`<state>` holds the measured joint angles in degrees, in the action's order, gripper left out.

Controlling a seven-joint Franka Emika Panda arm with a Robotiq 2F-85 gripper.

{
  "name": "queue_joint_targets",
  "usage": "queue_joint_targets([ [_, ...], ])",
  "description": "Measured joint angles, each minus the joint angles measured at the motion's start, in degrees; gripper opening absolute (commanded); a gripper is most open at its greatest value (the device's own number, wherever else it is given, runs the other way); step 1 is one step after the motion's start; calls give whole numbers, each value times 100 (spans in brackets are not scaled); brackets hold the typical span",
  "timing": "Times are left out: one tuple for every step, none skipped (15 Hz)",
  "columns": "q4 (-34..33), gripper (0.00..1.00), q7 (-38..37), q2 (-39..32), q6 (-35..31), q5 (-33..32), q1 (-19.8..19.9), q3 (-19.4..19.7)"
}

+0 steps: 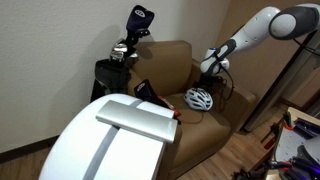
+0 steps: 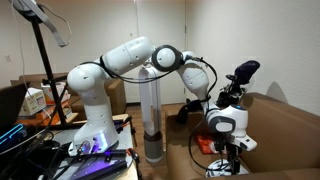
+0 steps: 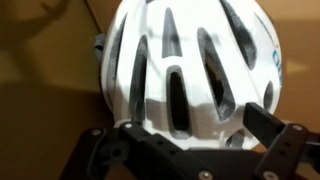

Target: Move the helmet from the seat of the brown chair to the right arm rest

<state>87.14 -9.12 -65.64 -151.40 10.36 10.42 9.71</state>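
1. Plain off-white wall [image 1: 60, 50], evenly lit.
2. Wood-plank floor [image 1: 238, 155] at lower right.
3. Brown chair [image 1: 170, 58] backed to the wall.
4. Golf bag [image 1: 112, 72] with clubs beside it.
5. Cardboard box [image 2: 35, 100] near a dark tripod pole [image 2: 47, 70].

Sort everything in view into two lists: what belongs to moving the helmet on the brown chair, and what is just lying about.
Belongs to the job:
- white helmet
- brown chair
- gripper, fingers spread wide at the helmet

Just lying about:
- golf bag with clubs, beside the chair
- red and black object on the chair
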Motion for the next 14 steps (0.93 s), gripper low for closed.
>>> queue_joint_targets([
  [0,100,0,24,0,17,56,-24],
  [0,100,0,54,0,25,114,-58],
  [1,100,0,81,0,26,173,-101],
  [2,100,0,105,1,27,236,-155],
  [3,100,1,118,4,27,291,-205],
  [4,100,7,120,24,27,348,-259],
  [9,100,10,120,60,28,411,-325],
  [14,100,10,120,97,28,458,-374],
  [16,100,10,121,134,30,492,-402],
  [21,100,10,129,178,30,521,-425],
  [27,100,15,143,241,30,536,-432],
  [31,100,17,160,297,30,545,-432],
  [37,100,23,178,335,30,551,-432],
  [45,100,59,200,368,30,565,-441],
])
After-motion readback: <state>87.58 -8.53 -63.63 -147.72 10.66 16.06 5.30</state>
